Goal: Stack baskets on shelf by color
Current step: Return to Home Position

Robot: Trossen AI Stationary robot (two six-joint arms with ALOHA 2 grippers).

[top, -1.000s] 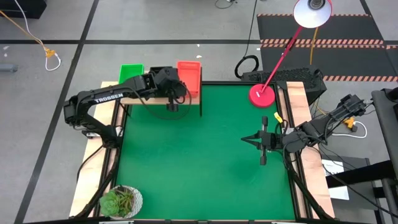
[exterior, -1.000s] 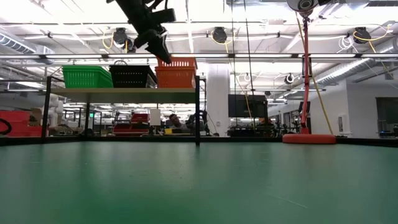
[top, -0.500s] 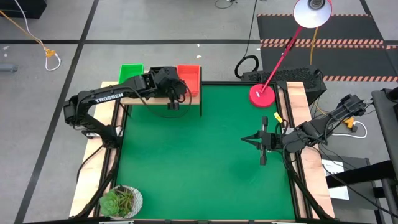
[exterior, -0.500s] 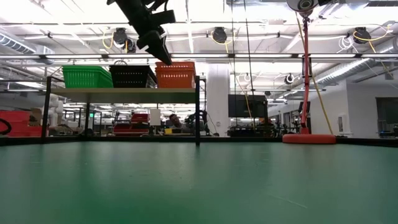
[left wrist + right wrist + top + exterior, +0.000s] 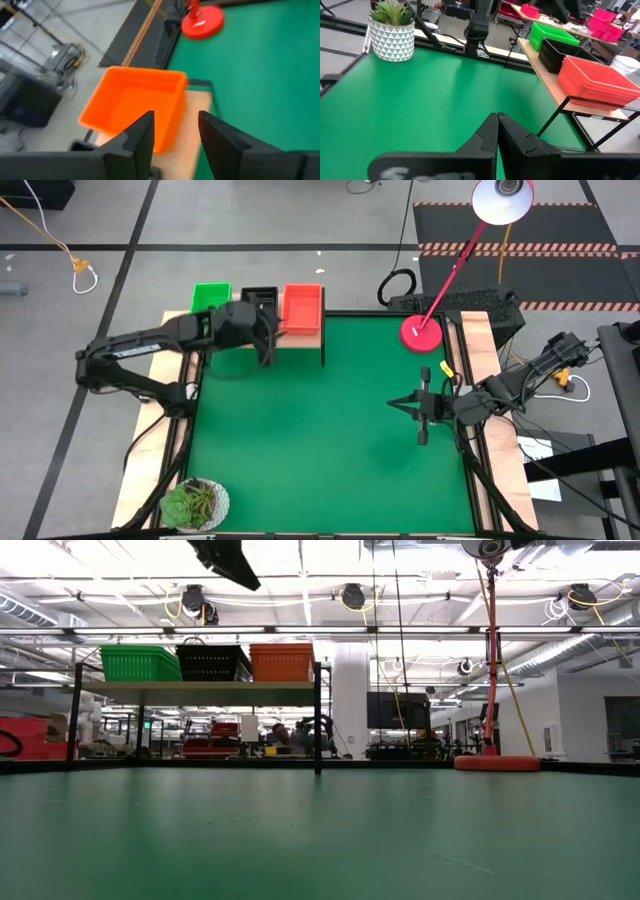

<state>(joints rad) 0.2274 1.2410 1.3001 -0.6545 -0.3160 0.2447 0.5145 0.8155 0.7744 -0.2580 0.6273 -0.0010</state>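
While the left gripper [image 5: 266, 352] hovers above the front edge of the shelf [image 5: 300, 338], fingers spread and empty, 3 baskets sit side by side on the board: green, black, red-orange. Over the right side of the green mat [image 5: 320, 450], the right gripper [image 5: 394, 404] waits, fingers pressed together.
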